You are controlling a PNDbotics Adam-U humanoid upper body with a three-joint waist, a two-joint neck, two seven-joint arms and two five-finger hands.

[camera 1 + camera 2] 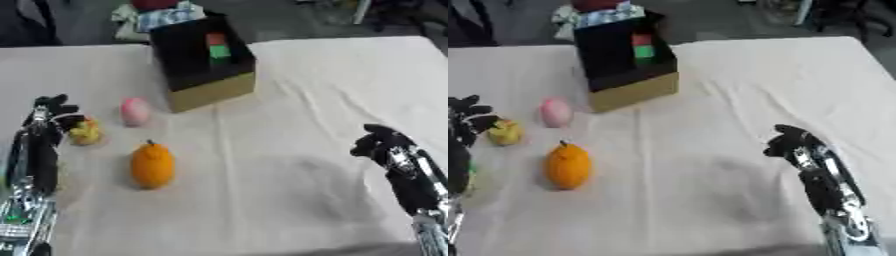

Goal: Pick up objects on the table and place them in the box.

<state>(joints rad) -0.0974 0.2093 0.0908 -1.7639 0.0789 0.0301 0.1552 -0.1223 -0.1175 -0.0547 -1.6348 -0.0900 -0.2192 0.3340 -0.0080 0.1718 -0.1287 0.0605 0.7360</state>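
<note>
So the box [203, 61] sits at the far edge of the tabletop [324, 100], roughly mid-way along, with a red block [215, 38] and a green block [220, 51] inside. Toward the left edge there's a pink egg-shaped thing [134, 111], a small yellow thing [86, 132] and an orange fruit [152, 165] nearer the front. Left robot hand [54, 112] is above the table near the yellow thing, not touching or gripping it. Right robot hand [378, 142] hangs near the right edge, fingers curled, holding nothing.

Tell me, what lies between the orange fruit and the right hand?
Nothing: only bare white cloth lies between the orange fruit and the right hand, as the left eye view shows.
</note>
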